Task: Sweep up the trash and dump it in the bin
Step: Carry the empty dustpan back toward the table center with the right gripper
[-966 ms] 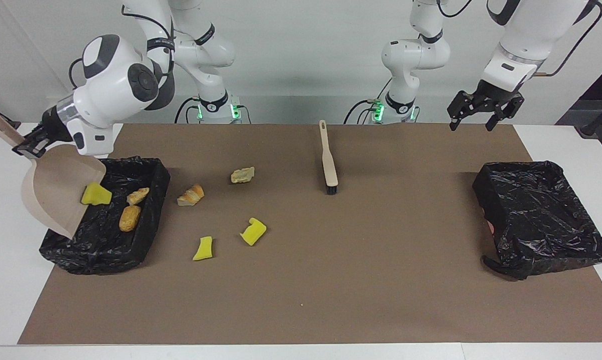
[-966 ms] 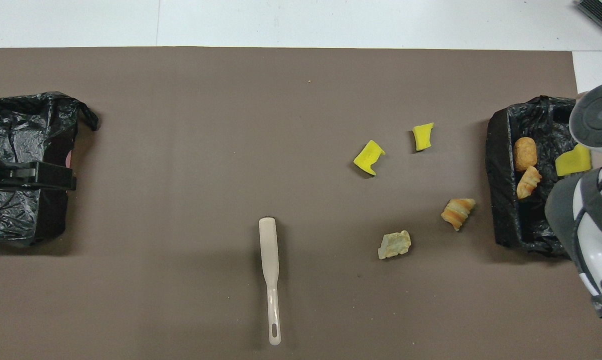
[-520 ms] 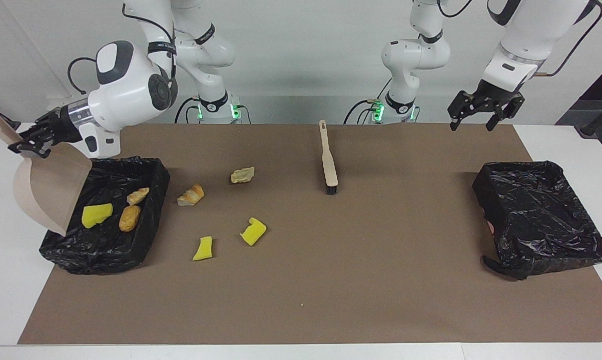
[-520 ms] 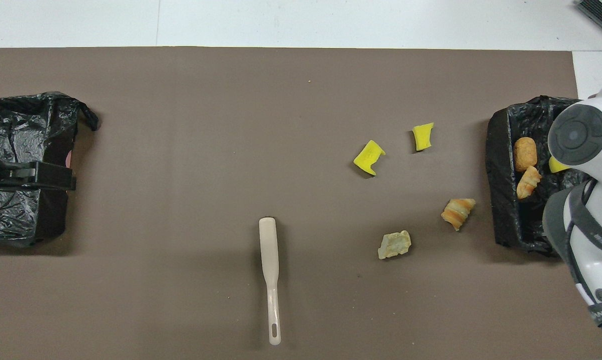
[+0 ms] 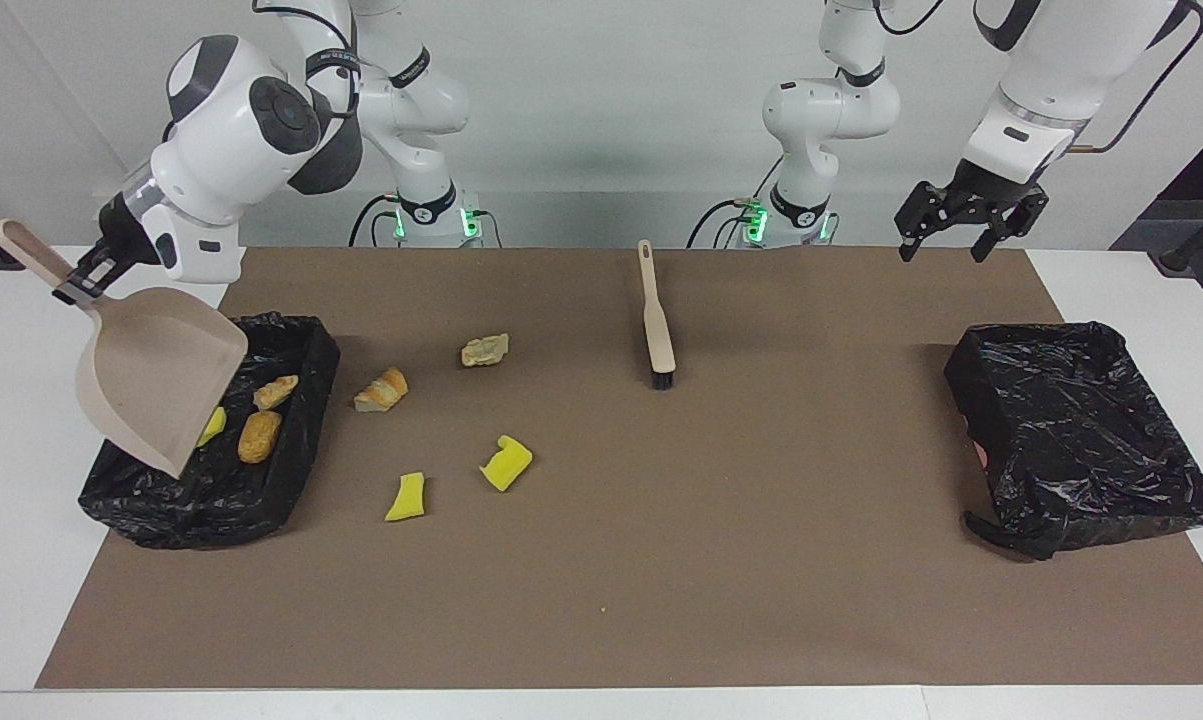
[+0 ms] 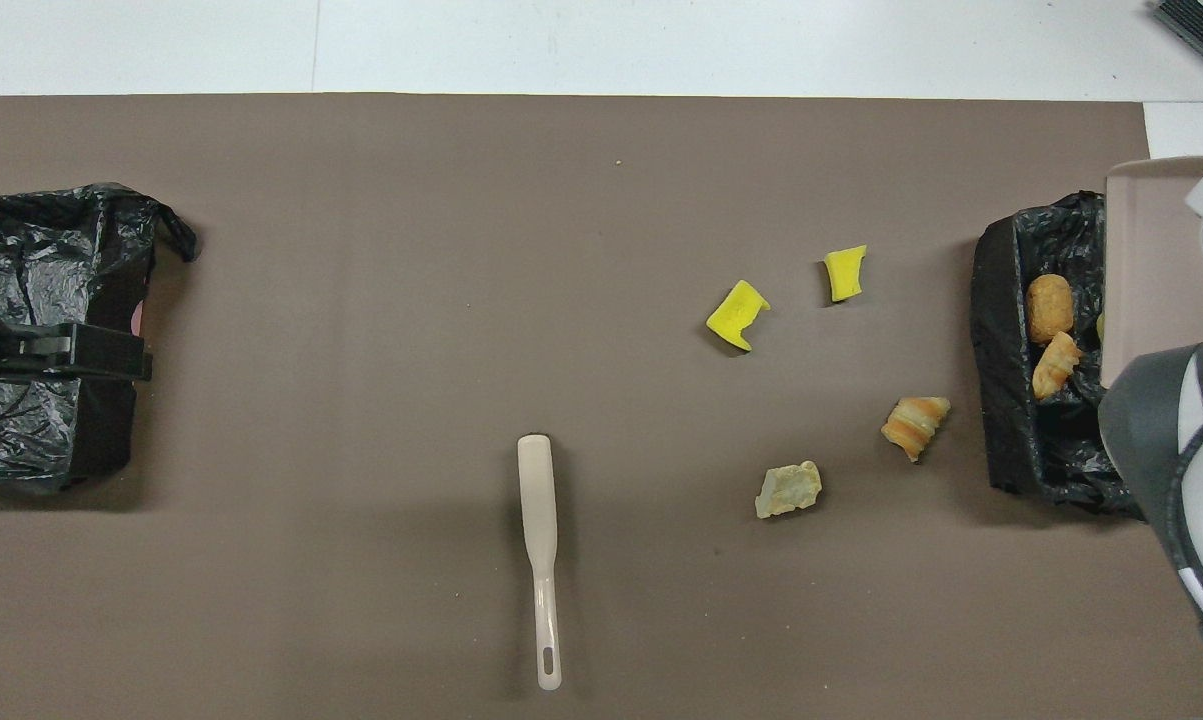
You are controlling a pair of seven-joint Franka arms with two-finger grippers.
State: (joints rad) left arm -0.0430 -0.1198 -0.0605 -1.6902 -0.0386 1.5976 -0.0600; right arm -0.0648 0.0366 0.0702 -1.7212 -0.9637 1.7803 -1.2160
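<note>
**Dustpan hanging tipped over the bin, four scraps on the mat**

Fingers first: the right gripper [image 5: 89,282], at the upper left of the facing view, is clenched around the handle of the beige dustpan [image 5: 156,375]. The pan hangs tilted, mouth pointing down into the black-lined bin [image 5: 291,480] at the left of that view. In the overhead view the same pan shows up as a beige slab at the right edge, over the bin's outer side.

The left gripper [image 5: 964,222], at the upper right of the facing view, has its fingers spread wide with nothing between them — that arm waits, hovering above the mat near the second black-lined bin [image 5: 1081,430] at the right of the frame.

The trash: three bits sit inside the bin under the dustpan — a yellow piece [image 5: 212,425] half hidden by the pan's lip, an orange chunk [image 5: 259,436] and a tan crust-like one [image 5: 276,391]. Four more lie on the brown mat [image 5: 661,580] just beside that bin, left of centre in the facing view: a bread-like chunk [image 5: 381,390], a pale beige lump [image 5: 485,350], and two yellow sponge bits [image 5: 506,463] [image 5: 407,497] lower in the frame.

The brush [image 5: 655,325] lies flat on the mat around upper centre, bristles at its lower end, touched by nothing.
</note>
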